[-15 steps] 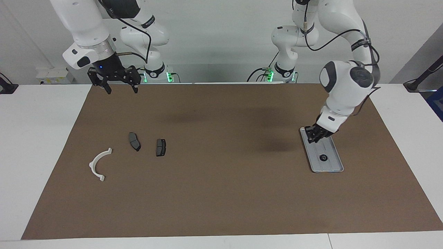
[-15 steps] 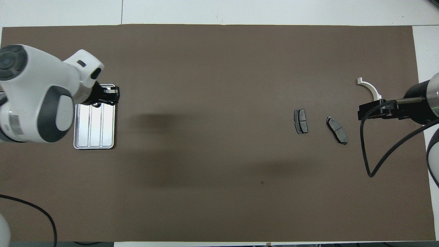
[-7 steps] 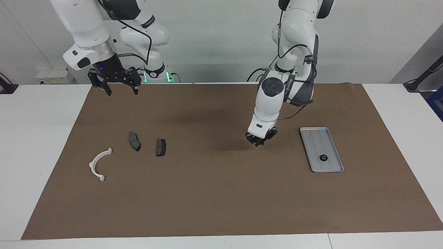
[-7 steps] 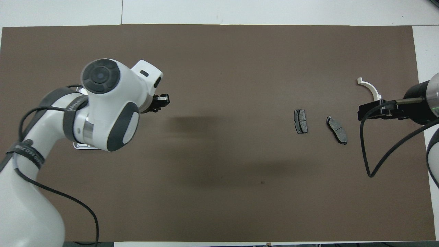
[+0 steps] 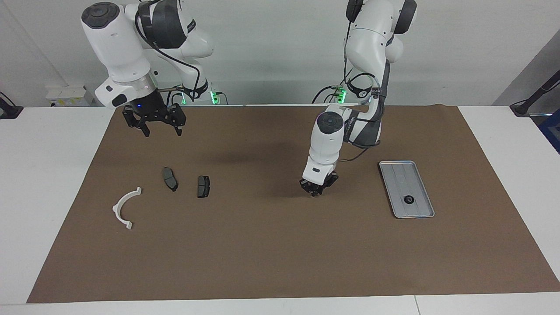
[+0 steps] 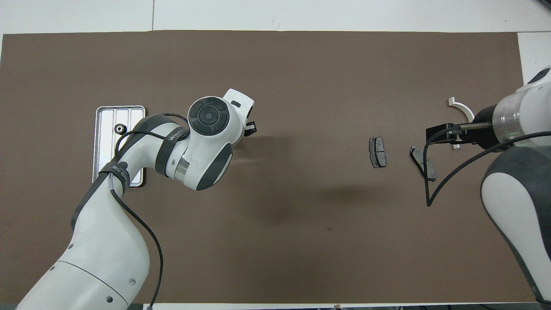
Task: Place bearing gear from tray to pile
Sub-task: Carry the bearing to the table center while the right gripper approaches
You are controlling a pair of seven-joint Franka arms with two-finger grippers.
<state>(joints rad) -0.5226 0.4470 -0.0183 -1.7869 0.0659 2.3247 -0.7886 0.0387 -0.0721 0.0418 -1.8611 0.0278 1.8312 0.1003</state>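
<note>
A: Bearing gear location?
B: In tray, on brown mat over white desk, apart from left gripper, fingers partly closed, perhaps on something.
A: Right gripper?
B: Fingers spread, above mat; grey wall around.

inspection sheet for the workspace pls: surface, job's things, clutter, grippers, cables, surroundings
Surface: brown mat on a white table.
Job's things: tray at the left arm's end; small dark bearing gear lies in it, toward the end farther from the robots. Pile at the right arm's end: two brake pads and a white bracket, all apart.
Clutter: nothing seen.
Grippers: left gripper partly closed, low over bare mat between tray and pile; whether it holds anything cannot be told. Right gripper open, raised over the mat above the pile.
Cables: black cables run along both arms.
Surroundings: grey wall, green lights at the arm bases.
</note>
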